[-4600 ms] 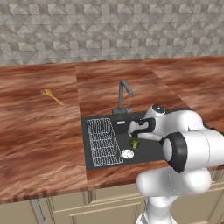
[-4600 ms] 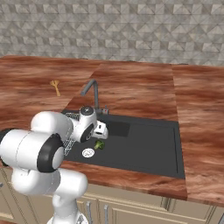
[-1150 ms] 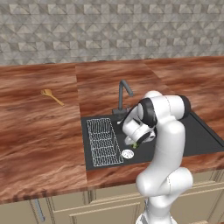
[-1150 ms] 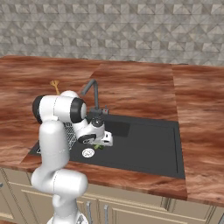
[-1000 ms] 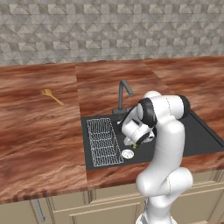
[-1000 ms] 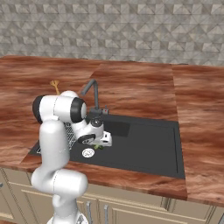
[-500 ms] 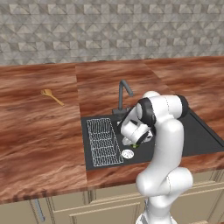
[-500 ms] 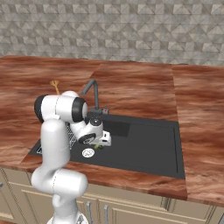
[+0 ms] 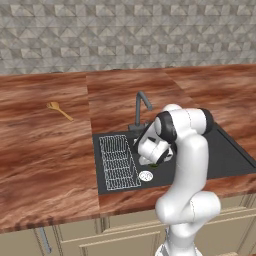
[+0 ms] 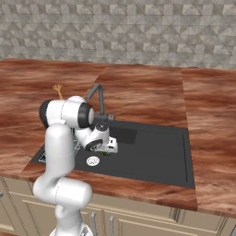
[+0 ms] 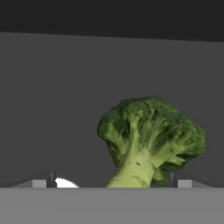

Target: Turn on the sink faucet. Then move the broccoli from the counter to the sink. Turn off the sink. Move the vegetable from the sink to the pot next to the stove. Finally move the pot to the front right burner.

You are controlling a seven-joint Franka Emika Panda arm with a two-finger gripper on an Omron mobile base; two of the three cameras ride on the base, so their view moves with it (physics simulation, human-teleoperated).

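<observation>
Pincer spread as wide as it goes, grasping nothing, one dark tip low on each side of the broccoli. Floret standing straight ahead between the tips, pale stem toward the pincer, bumpy head away from it. No contact to be made out on either side. Lying on the black floor of the sink.

From the base views: pincer pointed down into the basin, with a sliver of green broccoli just beneath it. Round silver drain just beside the pincer, on the front-edge side. White wire rack next over on the draining side. Faucet close behind the pincer at the basin's back rim, no stream visible from the spout. Wooden spoon well apart, out on the counter beyond the rack.

Compared with a few seconds back: arm swung from a low, folded pose into an upright one, hand brought down over the floret. Through the last second barely any motion, only a slight settling; jaws wide throughout, broccoli unmoved beside the drain.

Meaning for the task, as a judgement: rinse steps apparently behind, pickup from the sink now in hand. Next needed: closing on the floret, then lifting it out toward the pot.
</observation>
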